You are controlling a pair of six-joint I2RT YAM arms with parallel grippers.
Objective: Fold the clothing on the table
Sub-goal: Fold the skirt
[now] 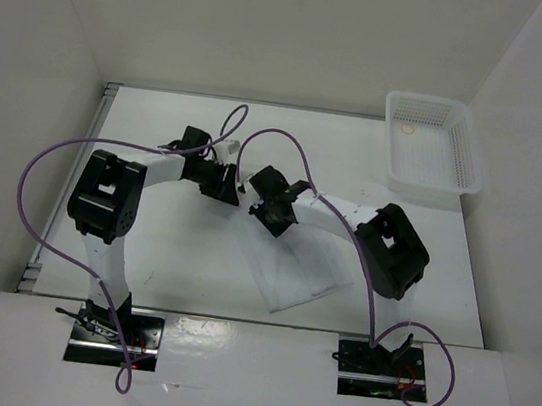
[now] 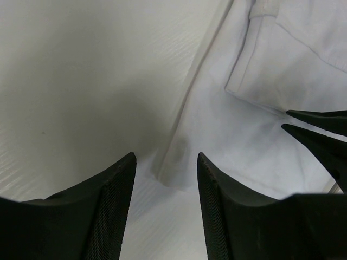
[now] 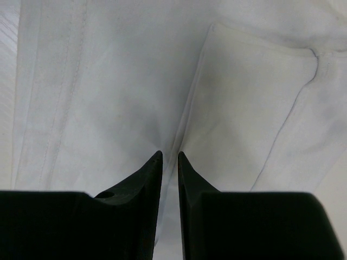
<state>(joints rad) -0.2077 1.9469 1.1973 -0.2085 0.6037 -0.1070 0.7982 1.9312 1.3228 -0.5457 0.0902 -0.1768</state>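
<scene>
We find the clothing (image 1: 294, 267) lying on the table (image 1: 159, 137), centre and slightly right, on the near half betw. the two arms.

R gripper (image 3: 169, 154): jaws almost together, clenched on a pinch of the clothing. Creases run into the tips, w/ a stitched hem and a folded panel close by.

L gripper (image 2: 165, 157): jaws well apart, released, nothing held. It hangs over the garment's edge, where cloth meets bare table. In the L wrist view the R gripper's fingers (image 2: 325, 149) show at the right edge, over the fabric.

From above, both grippers sit near each other at the garment's far end.

White mesh basket (image 1: 432, 100): far-right corner, well apart from the clothing.
</scene>
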